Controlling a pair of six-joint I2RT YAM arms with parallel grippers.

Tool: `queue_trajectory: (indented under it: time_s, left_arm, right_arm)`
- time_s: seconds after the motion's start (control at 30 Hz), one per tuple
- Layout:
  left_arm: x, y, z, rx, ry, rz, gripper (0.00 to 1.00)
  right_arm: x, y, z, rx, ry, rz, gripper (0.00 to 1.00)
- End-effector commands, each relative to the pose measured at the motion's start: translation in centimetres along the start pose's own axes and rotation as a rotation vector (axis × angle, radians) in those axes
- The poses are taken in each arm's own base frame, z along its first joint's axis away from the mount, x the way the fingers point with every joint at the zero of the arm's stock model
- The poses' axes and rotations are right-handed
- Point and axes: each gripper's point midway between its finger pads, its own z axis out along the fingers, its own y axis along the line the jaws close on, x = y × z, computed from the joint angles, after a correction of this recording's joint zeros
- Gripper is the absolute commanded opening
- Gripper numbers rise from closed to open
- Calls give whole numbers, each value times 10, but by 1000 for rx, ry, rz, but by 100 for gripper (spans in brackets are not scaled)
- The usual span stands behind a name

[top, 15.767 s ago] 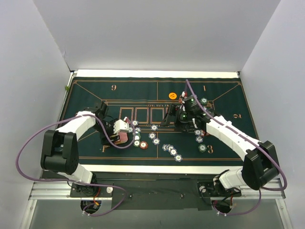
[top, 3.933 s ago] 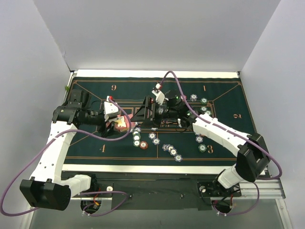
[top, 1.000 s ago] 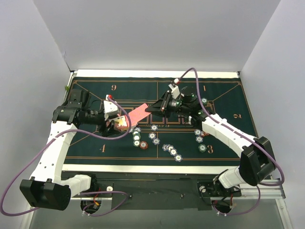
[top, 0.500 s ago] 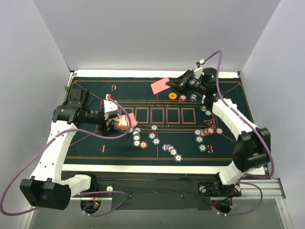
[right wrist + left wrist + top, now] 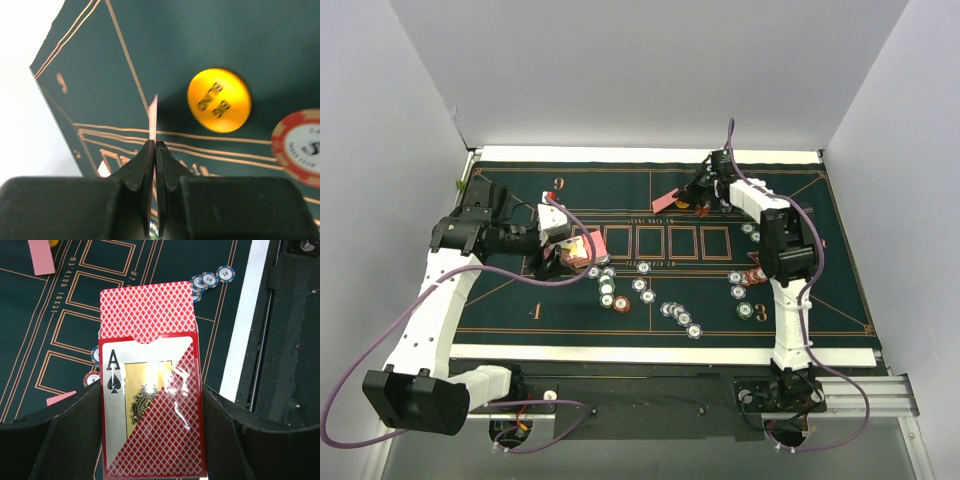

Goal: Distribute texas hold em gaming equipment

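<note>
Playing card clamped edge-on in the right claw, fingers pressed together on it. It hangs above the far middle of the green felt mat. Orange disc marked BIG BLIND lies just beside it on the mat. Red chip is near the disc. Left claw is clamped on the deck box, ace of spades face up. Red-backed cards stick out of the box top. This claw sits over the mat's left half, by the row of gold boxes. Loose chips are scattered on the near middle of the mat, with more toward the right.
</note>
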Motion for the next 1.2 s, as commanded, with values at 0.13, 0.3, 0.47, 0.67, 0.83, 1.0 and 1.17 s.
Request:
queue_trajectory:
  time_s: [0.13,0.3,0.47,0.67,0.83,1.0,1.17]
  left_arm:
    - [-27,1,-8,-10,-69,79,40]
    - [-27,-1,-9,-14,-65,79,40]
    - [-24,-2,-9,-11,-59,68,40]
    - [-20,-6,-8,-10,-53,66,40]
    - [-21,-6,-8,-12,-57,59,40]
    - [-20,-6,-6,-15,-60,62,40]
    - [-18,-7,-4,-10,-56,62,40]
  right_arm:
    - [-13,-8,12,102,-45,-76,0]
    - [-7,-15,11,145,-42,-95,25]
    - [-11,9,-15,133,-66,-135,56]
    - [-11,64,-83,58,-137,-196,65]
    - [25,111,-159,-13,-166,-295,68]
    - [115,138,-202,-181,-7,-382,84]
    - [216,140,-223,-359,198,-413,92]
